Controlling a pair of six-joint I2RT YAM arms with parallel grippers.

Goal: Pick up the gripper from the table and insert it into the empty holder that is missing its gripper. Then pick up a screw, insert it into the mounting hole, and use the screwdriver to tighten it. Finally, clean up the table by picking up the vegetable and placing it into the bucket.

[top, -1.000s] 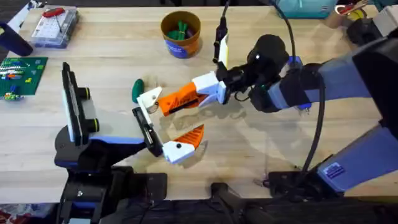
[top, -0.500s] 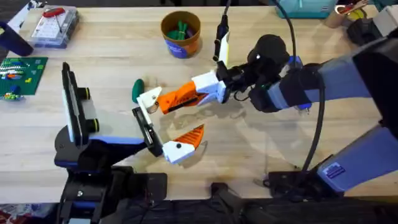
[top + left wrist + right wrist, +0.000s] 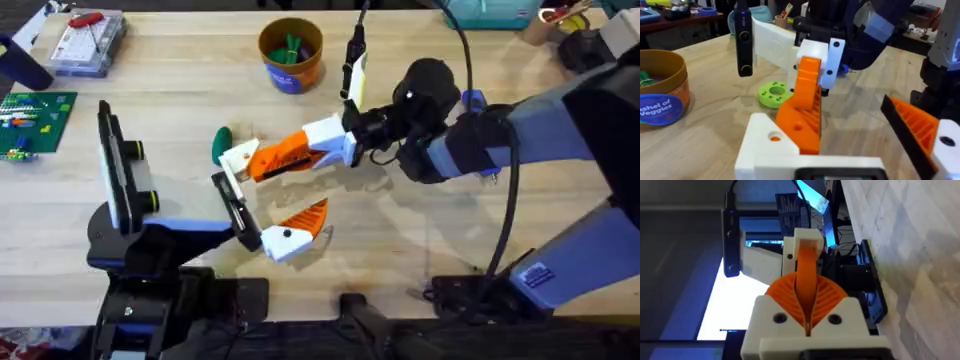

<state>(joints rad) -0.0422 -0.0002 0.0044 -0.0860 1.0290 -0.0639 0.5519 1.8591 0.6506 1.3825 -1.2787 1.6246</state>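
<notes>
left arm's base sits at the near left edge of the table (image 3: 420, 230), with its black holder (image 3: 232, 205) bar reaching toward the middle. one orange-and-white finger (image 3: 296, 228) is fitted at the bar's near end; the far end carries none. left jaw state: cannot tell.

right gripper (image 3: 268, 161) reaches in from the right, its orange pads closed on the gripper (image 3: 243, 158). right wrist view confirms it: both ribbed pads (image 3: 830, 297) are pressed against the orange wedge, whose free end (image 3: 805, 244) points away. the free end lies at the holder's far end; contact cannot be judged.

vegetable (image 3: 220, 145) lies on the table just beyond the held part. a lime-green ring (image 3: 774, 93) rests on the wood.

bucket (image 3: 291, 56) stands upright at the far centre, green pieces inside.
</notes>
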